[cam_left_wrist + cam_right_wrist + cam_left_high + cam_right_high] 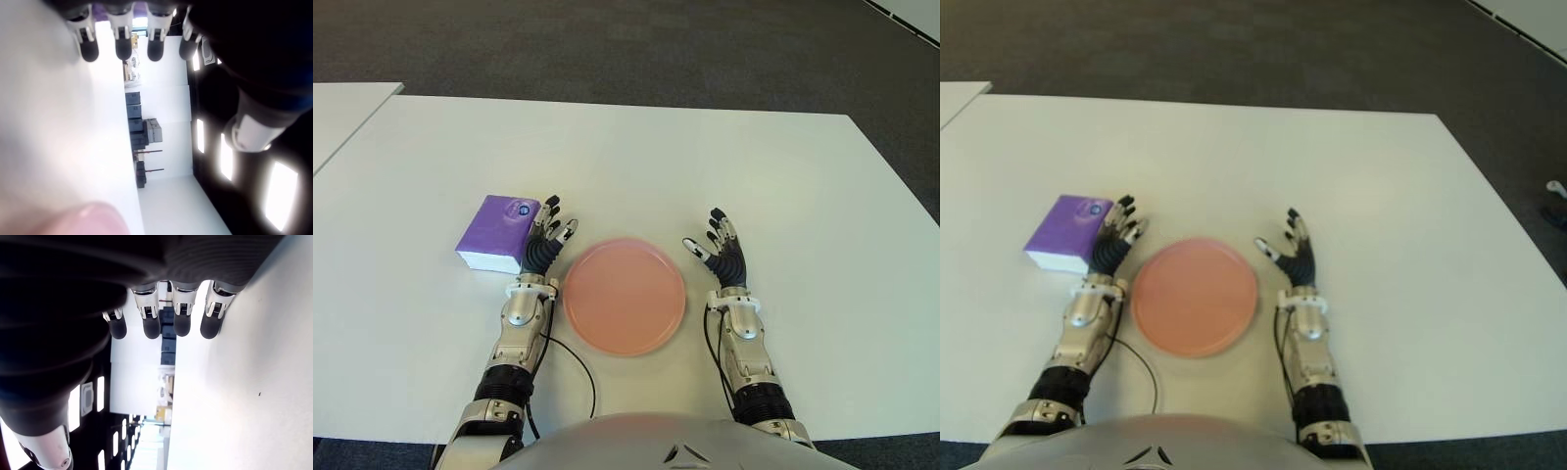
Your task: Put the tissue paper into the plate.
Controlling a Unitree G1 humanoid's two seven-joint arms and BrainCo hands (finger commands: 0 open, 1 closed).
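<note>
One white table [607, 147], pink plate [625, 296] near its front edge with nothing in it, purple tissue pack [496, 233] left of plate, left hand [546, 245] just beside pack, fingers spread, holding nothing, right hand [722, 253] right of plate, fingers spread, holding nothing.

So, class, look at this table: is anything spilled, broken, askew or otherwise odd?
Nothing stands out. The purple tissue pack lies flat and intact beside the left hand, the pink plate sits level and empty between the hands, and the right hand is open, holding nothing.
</note>
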